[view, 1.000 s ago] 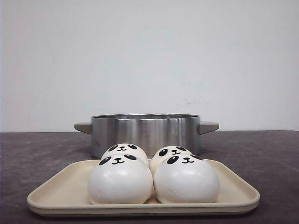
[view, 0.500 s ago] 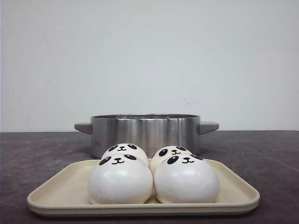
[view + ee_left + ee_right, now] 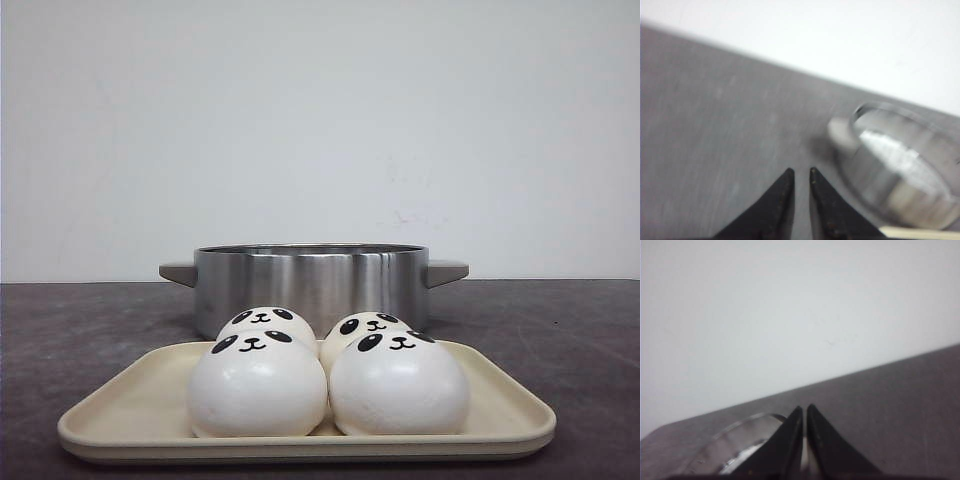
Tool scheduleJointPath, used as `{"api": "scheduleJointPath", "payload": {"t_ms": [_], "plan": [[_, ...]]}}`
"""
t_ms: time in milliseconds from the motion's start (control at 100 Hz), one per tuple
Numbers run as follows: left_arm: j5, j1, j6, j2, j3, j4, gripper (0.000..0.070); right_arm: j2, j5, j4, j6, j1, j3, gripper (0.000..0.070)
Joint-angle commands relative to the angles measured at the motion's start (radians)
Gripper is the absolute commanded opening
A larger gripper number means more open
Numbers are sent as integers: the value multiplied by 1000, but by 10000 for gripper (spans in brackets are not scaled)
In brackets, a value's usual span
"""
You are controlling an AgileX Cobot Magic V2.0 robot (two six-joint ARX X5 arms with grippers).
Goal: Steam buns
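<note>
Steel pot [image 3: 311, 284] at the back of the dark table [image 3: 560, 330], handles out to both sides, open on top and ready to receive. Just before it, a cream tray [image 3: 130, 410] with four panda buns [image 3: 258, 385] packed two by two and touching, faces up, all not yet moved; probably grouped near the pot to keep the carry short. No arm visible from the front.

From the left wrist: left gripper [image 3: 800, 173] narrow, nearly closed, holding nothing, above bare table beside the pot [image 3: 900, 170], a tray corner [image 3: 920, 233] at the frame edge. Picture blurred.

From the right wrist: right gripper [image 3: 804, 409] almost shut, empty, pointing over the pot rim [image 3: 735, 432] toward the wall. Must be opened before any bun grasp.
</note>
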Motion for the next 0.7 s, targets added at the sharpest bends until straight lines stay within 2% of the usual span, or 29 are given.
{"api": "scheduleJointPath", "payload": {"t_ms": [0, 190, 280, 390, 420, 450, 540, 570, 620, 690], "plan": [[0, -13, 40, 58, 87, 4, 13, 57, -8, -69, -72, 2, 133, 6], [8, -61, 74, 291, 392, -39, 13, 251, -94, -280, -214, 2, 467, 6], [25, -71, 101, 397, 537, -86, 13, 312, -123, -329, -232, 2, 577, 6], [70, -74, 101, 490, 662, -128, 33, 349, -198, -323, -222, 2, 641, 24], [82, -74, 99, 506, 685, -137, 52, 354, -216, -315, -208, 2, 647, 74], [93, -74, 97, 519, 701, -145, 100, 356, -232, -308, -186, 2, 650, 162], [117, -74, 64, 537, 721, -166, 374, 356, -266, -304, -117, 2, 650, 573], [128, -74, 48, 537, 721, -171, 470, 356, -272, -305, -100, 2, 650, 689], [150, -74, 34, 538, 721, -185, 573, 361, -293, -303, -86, 2, 650, 700], [178, -76, 27, 538, 721, -205, 596, 381, -315, -298, -85, 2, 650, 700]]}}
